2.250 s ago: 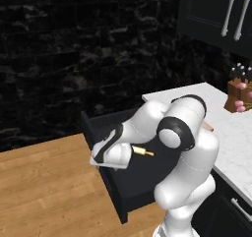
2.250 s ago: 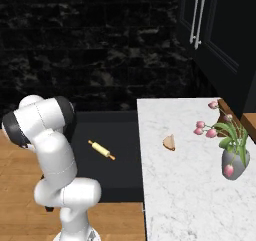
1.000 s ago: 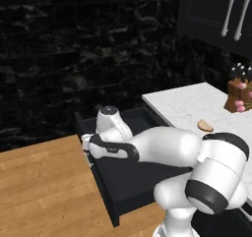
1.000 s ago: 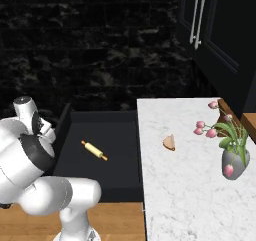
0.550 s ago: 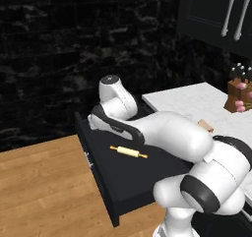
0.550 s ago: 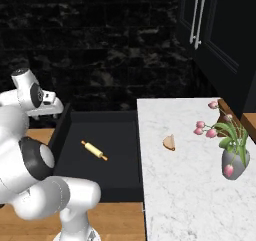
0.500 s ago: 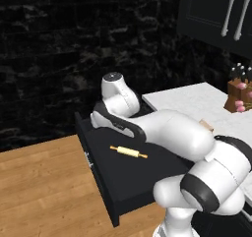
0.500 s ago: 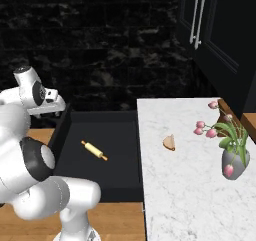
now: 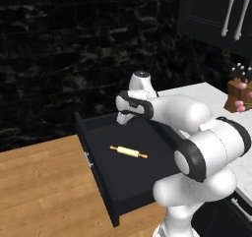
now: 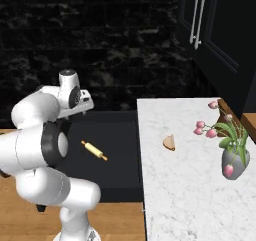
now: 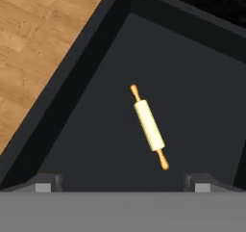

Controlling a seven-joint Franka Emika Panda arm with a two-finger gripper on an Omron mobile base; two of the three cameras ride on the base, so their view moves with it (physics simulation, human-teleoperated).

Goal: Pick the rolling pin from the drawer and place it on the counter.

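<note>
The drawer [image 9: 101,179] is being shown pulled out over the wooden floor [image 9: 44,187], its dark inside exposed. The rolling pin [image 9: 128,152] is lying flat on the drawer bottom near the middle, touched by nothing. The gripper [image 9: 124,119] is being held above the far part of the drawer, apart from the pin, its jaws spread wide and empty. To the right, the counter [image 10: 200,185] is carrying a bread piece [image 10: 169,142] and a vase of tulips [image 10: 231,161].
</note>
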